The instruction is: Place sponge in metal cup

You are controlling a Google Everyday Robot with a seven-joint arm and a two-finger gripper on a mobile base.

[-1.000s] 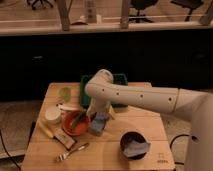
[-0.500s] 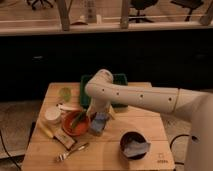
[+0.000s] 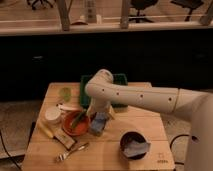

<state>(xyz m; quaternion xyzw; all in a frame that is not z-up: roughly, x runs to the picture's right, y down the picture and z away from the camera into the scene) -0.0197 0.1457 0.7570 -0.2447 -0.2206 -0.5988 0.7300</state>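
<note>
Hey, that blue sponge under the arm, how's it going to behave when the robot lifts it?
The blue sponge looks like a soft block, so it would probably squash under pressure and weigh little. Its flat sides suggest it won't roll. The gripper is right above it, beside the orange bowl, so a sideways push might nudge it against that bowl.

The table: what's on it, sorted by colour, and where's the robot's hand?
Green: 2, tray, cup
Orange: 1, bowl
White: 1, cup
Dark: 1, bowl
Blue: 1, sponge
Silver: 1, fork
Total: more than 7
The hand is above the sponge.
</note>
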